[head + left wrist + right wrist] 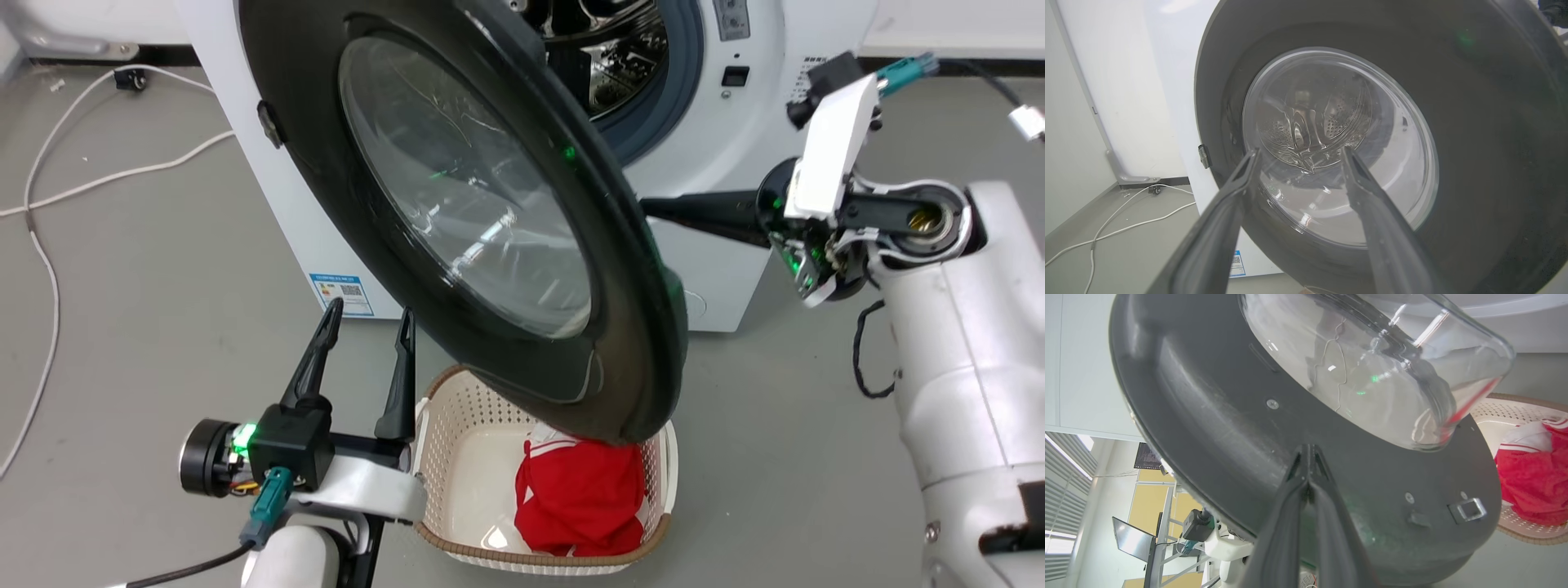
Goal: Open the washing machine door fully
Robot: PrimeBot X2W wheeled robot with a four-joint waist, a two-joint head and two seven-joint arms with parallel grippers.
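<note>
The washing machine door (465, 188) stands part-way open, its black rim and clear glass bowl swung out from the white washing machine (735, 147). My right gripper (649, 206) is shut with nothing in it. Its tips rest at the door's inner side near the free edge. The right wrist view has the right gripper (1308, 447) against the grey inner face of the door (1229, 416), below the bulging glass. My left gripper (367, 314) is open in front of the door's outer side, apart from it. In the left wrist view the left gripper (1300, 151) frames the door (1392, 122) glass.
A white laundry basket (457, 457) holding a red cloth (580, 498) sits on the floor under the door's lower edge. White cables (49, 204) trail across the grey floor at the left. The steel drum (604, 57) shows behind the door.
</note>
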